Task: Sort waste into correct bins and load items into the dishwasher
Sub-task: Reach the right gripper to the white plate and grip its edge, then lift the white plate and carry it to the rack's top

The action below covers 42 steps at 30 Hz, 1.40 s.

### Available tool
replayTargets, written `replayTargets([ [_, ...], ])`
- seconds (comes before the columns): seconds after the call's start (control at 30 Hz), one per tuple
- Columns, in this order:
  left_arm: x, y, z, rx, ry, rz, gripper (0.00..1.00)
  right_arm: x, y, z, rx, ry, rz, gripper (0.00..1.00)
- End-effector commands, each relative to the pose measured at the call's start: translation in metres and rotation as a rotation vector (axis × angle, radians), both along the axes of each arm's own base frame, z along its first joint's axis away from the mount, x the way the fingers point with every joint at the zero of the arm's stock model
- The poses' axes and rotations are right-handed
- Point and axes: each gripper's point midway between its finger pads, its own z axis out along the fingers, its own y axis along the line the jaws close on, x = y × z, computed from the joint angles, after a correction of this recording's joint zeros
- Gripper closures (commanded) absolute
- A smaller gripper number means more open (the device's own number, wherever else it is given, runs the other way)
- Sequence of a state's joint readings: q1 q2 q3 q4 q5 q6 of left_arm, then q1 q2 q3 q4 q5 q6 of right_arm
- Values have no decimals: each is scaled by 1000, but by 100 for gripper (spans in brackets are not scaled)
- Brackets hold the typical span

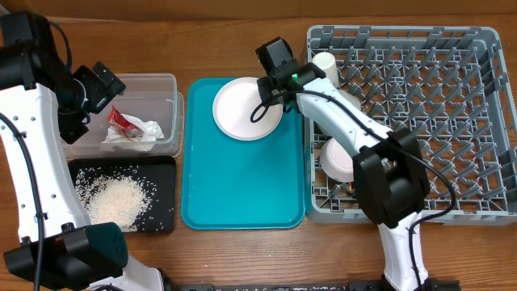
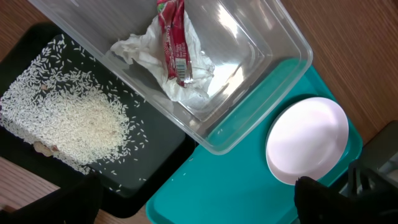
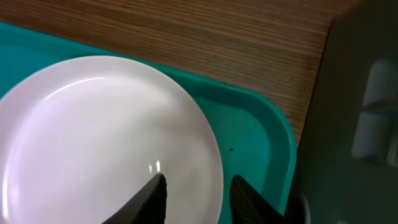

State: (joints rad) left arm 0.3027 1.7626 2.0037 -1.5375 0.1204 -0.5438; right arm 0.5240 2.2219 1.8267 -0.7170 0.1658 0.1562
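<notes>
While the left end effector [image 2: 200, 196] hangs wide apart near the clear tub [image 2: 252, 53], the right end effector [image 3: 199, 194], fingers apart, straddles the rim of the pink plate [image 3: 106, 137] on the teal tray [image 3: 264, 140].

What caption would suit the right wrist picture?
Right gripper straddles the rim of the plate on the teal tray, beside the rack.

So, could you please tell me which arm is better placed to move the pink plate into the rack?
Right. Its claw straddles the plate's rim on the teal tray, next to the dish rack. The left claw hangs open by the clear tub, on the plate's far side.
</notes>
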Motion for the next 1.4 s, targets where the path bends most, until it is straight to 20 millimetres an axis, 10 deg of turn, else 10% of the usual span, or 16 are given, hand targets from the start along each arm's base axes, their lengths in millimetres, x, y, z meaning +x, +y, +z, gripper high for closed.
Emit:
replayTargets([
  [0.0, -1, -1, 14, 16, -42, -14, 0, 5, -11, -24, -55, 17, -26, 65],
  [0.93, -1, -1, 14, 16, -42, -14, 0, -25, -14, -58, -72, 183, 6, 96],
  [1.2, -1, -1, 14, 16, -42, -14, 0, -12, -10, 58, -7, 12, 26, 96],
  [1.37, -1, -1, 14, 17, -42, -14, 0, -25, -46, 140, -107, -133, -5, 96],
])
